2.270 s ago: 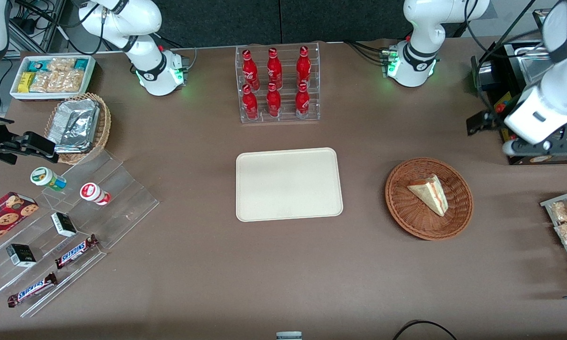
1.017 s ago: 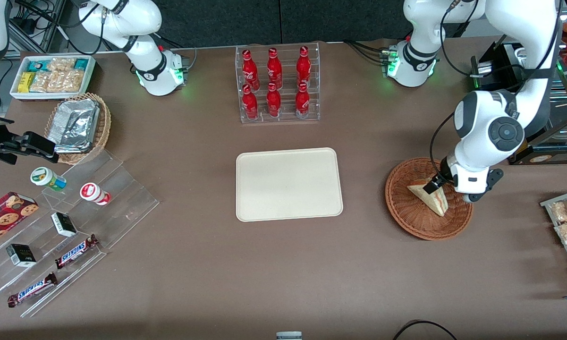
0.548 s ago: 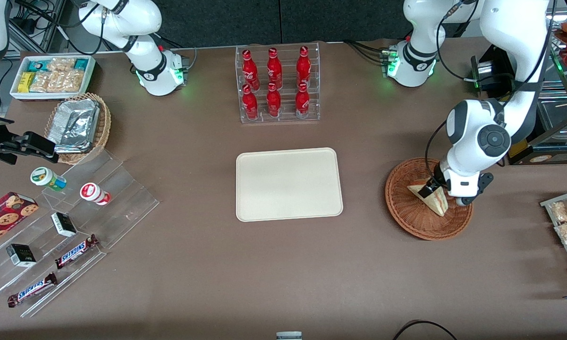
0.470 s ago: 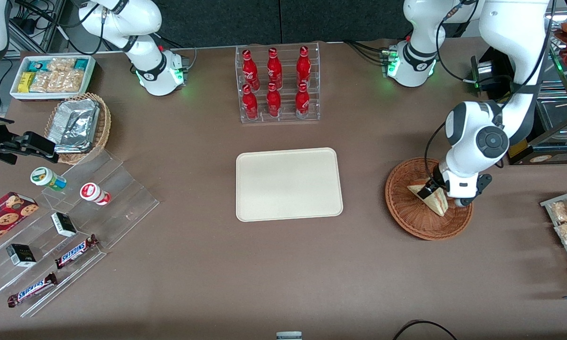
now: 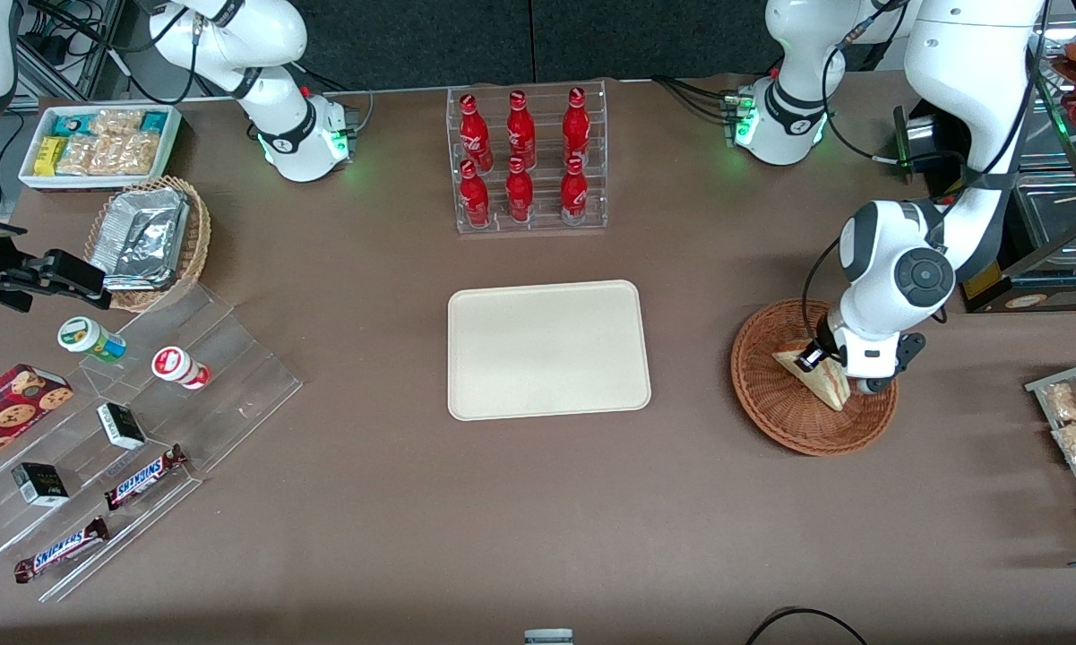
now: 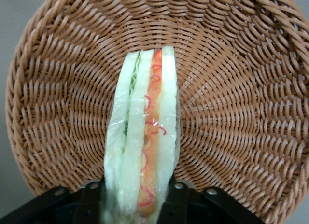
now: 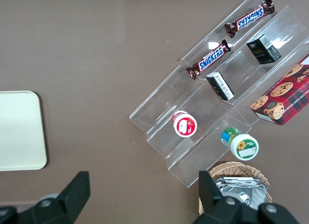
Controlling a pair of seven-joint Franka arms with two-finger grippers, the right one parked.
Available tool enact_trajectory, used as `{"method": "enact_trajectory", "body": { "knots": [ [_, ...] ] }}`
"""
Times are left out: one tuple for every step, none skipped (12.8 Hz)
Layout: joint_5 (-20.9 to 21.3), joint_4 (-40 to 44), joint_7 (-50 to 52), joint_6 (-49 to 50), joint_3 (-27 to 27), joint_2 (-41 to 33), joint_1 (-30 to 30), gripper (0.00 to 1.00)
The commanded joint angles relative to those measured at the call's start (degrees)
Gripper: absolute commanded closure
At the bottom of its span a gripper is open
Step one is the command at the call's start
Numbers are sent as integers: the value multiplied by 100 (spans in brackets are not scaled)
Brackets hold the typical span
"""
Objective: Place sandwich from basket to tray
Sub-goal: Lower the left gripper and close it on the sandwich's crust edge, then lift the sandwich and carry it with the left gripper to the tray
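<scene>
Brown matte tabletop [image 5: 367, 502] fills the front view, with dark panels along its top edge. Compared with the picture from half a second ago, the left arm has sunk slightly lower over the basket [image 5: 775, 421], and the gripper [image 5: 815, 360] now sits down on the sandwich [image 5: 829, 387], which has not shifted in the basket. The cream tray [image 5: 548, 349] lies bare at the table's middle, well apart from the basket, which sits toward the working arm's end. Farther from the camera than the tray stands a clear rack of red bottles [image 5: 524, 161] with white script too small to read. Toward the parked arm's end, two bars [image 5: 98, 520] on clear acrylic steps read "SNICKERS".

From the left wrist, the sandwich [image 6: 142, 137] stands on edge in the woven basket [image 6: 241, 89], and the black fingers [image 6: 178, 202] press against both bread faces at its nearer end, clamped on it.

From the right wrist, the "SNICKERS" bars [image 7: 231, 35] and a cookie box [image 7: 282, 103] rest on the clear steps, and a tray corner [image 7: 19, 130] on the same brown surface.
</scene>
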State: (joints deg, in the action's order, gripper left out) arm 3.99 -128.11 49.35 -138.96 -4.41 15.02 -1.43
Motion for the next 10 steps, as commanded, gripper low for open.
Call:
{"method": "enact_trajectory", "body": {
  "knots": [
    [356,-39,75,482,11,-384,-41,100],
    [392,48,49,763,-24,-499,-50,100],
    [401,206,-47,1070,-85,-535,-137,100],
    [401,355,-170,1317,-103,-544,-190,100],
    [384,539,-336,1598,-173,-562,-260,100],
    [375,741,-460,1844,-235,-553,-357,100],
    [366,935,-505,2081,-349,-527,-444,100],
    [340,1119,-505,2258,-454,-518,-524,100],
    [305,1304,-496,2390,-594,-500,-629,100],
    [287,1428,-427,2435,-700,-448,-726,100]
  ]
}}
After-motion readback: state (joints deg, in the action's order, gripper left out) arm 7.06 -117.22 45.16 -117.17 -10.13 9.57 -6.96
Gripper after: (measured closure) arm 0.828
